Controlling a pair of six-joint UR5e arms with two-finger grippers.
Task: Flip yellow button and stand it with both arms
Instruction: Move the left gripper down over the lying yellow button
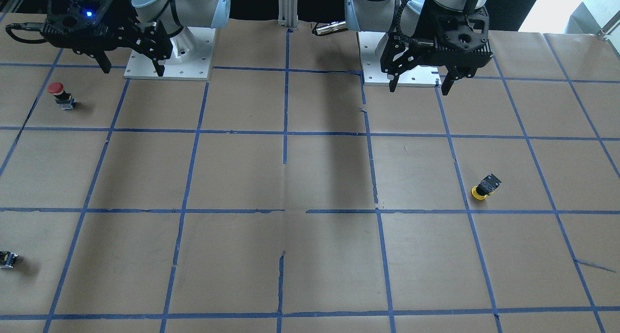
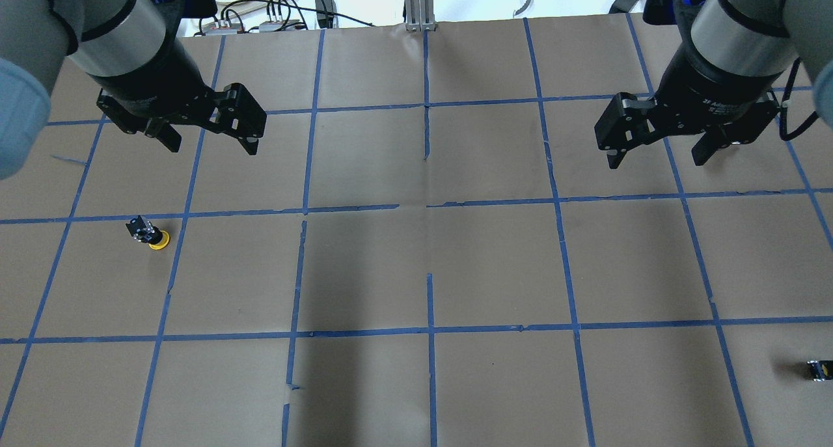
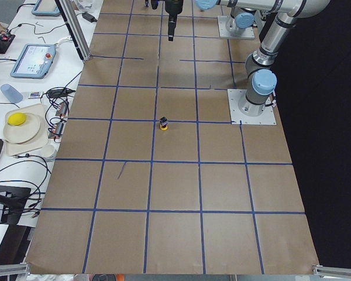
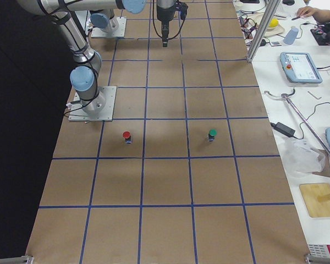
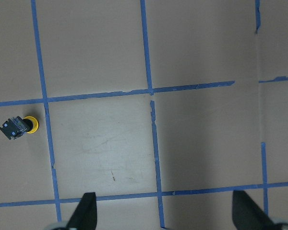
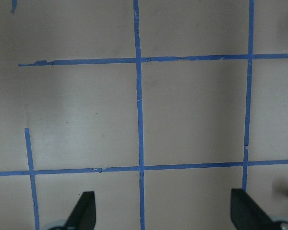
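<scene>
The yellow button (image 1: 484,186) stands cap-down on the brown paper, with its black body on top. It also shows in the overhead view (image 2: 148,232), the exterior left view (image 3: 163,123) and at the left edge of the left wrist view (image 5: 19,127). My left gripper (image 2: 211,146) hangs open and empty, high above the table and well apart from the button; it shows in the front view (image 1: 419,85) too. My right gripper (image 2: 656,162) is open and empty on the other side of the table (image 1: 131,70). Its wrist view shows taped paper and a bit of a small dark block at the right edge.
A red-capped button (image 1: 60,94) stands near my right arm's base plate (image 1: 169,56); it also shows in the exterior right view (image 4: 126,136). A small dark switch block (image 1: 7,259) with a green top (image 4: 212,134) stands farther out. Blue tape marks a grid.
</scene>
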